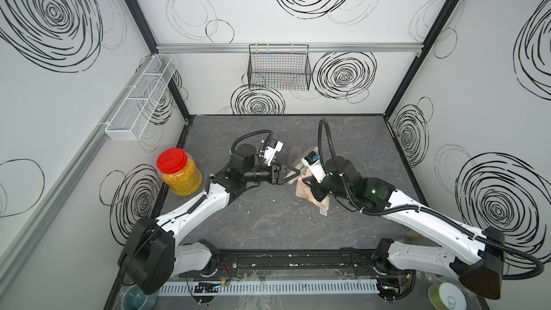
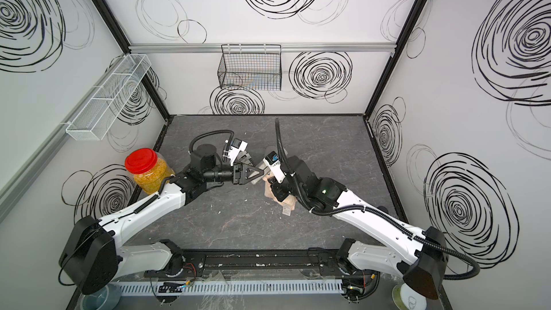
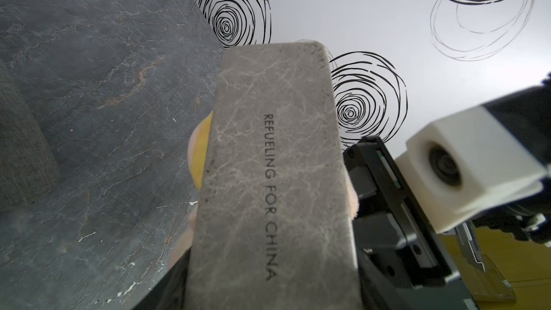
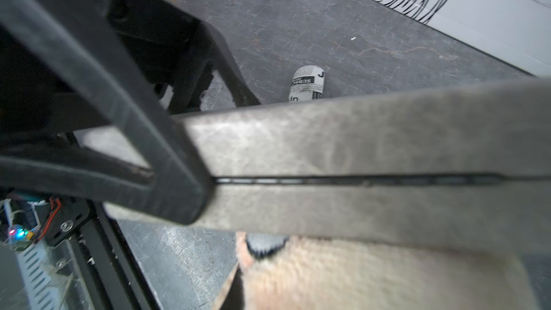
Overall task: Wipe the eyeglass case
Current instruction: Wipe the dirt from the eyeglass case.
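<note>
Case (image 3: 268,174) held off worktop (image 1: 268,222) near centre, closed, one end clamped in left gripper (image 1: 293,174), lettered face toward left wrist camera. Right gripper (image 1: 308,183) clenched on pink cloth (image 1: 305,192), at 4 o'clock of case in both top views. Cloth bunched against case's far face, showing past both long edges. Grey pouch (image 1: 293,153) flat on worktop at 12 o'clock of case. Red-lid jar (image 1: 179,171) at 9 o'clock, by wall.
</note>
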Controlling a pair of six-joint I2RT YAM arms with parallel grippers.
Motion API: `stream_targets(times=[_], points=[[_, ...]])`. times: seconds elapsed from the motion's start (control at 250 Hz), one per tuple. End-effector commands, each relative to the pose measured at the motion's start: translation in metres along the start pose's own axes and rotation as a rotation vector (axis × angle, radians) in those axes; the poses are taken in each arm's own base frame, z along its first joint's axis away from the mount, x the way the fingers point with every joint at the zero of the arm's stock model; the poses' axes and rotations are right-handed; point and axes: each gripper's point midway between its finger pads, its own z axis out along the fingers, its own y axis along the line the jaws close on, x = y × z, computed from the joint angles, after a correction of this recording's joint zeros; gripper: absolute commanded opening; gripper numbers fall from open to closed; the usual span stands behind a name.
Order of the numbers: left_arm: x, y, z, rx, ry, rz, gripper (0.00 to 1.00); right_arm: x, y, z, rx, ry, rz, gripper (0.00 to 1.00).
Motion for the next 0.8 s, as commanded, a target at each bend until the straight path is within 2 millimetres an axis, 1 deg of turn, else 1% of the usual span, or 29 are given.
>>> stream_targets(times=[0.0, 0.096, 0.148, 0.18, 0.2, 0.296, 0.372, 0.436, 0.495, 0.547, 0.583, 0.651, 0.735, 0.775, 0.799], points=[[-0.012, -0.019, 0.001, 0.057, -0.011, 0.088, 0.55, -0.022, -0.037, -0.009, 0.139, -0.082, 0.067, 0.03], [-0.011, -0.017, 0.001, 0.043, -0.014, 0.084, 0.55, -0.023, -0.048, -0.009, 0.166, -0.082, 0.083, 0.03], [-0.008, -0.015, 0.002, 0.037, -0.012, 0.08, 0.56, -0.023, -0.05, -0.007, 0.162, -0.077, 0.087, 0.03], [-0.006, -0.015, 0.003, 0.038, -0.006, 0.078, 0.56, -0.023, -0.047, -0.005, 0.147, -0.074, 0.085, 0.03], [-0.005, -0.015, 0.003, 0.039, -0.004, 0.077, 0.55, -0.024, -0.044, -0.004, 0.13, -0.074, 0.08, 0.03], [-0.004, -0.017, 0.002, 0.041, -0.01, 0.079, 0.56, -0.029, -0.017, 0.001, -0.005, -0.075, 0.056, 0.03], [-0.005, -0.021, 0.003, 0.053, -0.01, 0.084, 0.55, -0.03, 0.003, 0.001, -0.057, -0.077, 0.027, 0.03], [-0.007, -0.023, 0.005, 0.056, -0.01, 0.089, 0.56, -0.031, 0.015, 0.0, -0.083, -0.084, 0.017, 0.03], [-0.008, -0.024, 0.007, 0.057, -0.008, 0.093, 0.56, -0.029, 0.017, -0.001, -0.097, -0.087, 0.03, 0.03], [-0.008, -0.024, 0.009, 0.057, -0.005, 0.093, 0.56, -0.028, 0.01, -0.002, -0.061, -0.094, 0.052, 0.03], [-0.008, -0.024, 0.011, 0.06, -0.004, 0.094, 0.56, -0.028, -0.001, -0.003, -0.014, -0.1, 0.066, 0.03], [-0.008, -0.026, 0.014, 0.063, 0.0, 0.093, 0.56, -0.025, -0.025, -0.005, 0.068, -0.094, 0.102, 0.03], [-0.008, -0.029, 0.016, 0.066, 0.001, 0.101, 0.56, -0.019, -0.062, -0.007, 0.165, -0.067, 0.187, 0.03], [-0.008, -0.03, 0.015, 0.065, -0.002, 0.102, 0.56, -0.017, -0.072, -0.009, 0.185, -0.061, 0.215, 0.03], [-0.009, -0.031, 0.015, 0.065, -0.004, 0.101, 0.56, -0.016, -0.075, -0.009, 0.187, -0.059, 0.221, 0.03]])
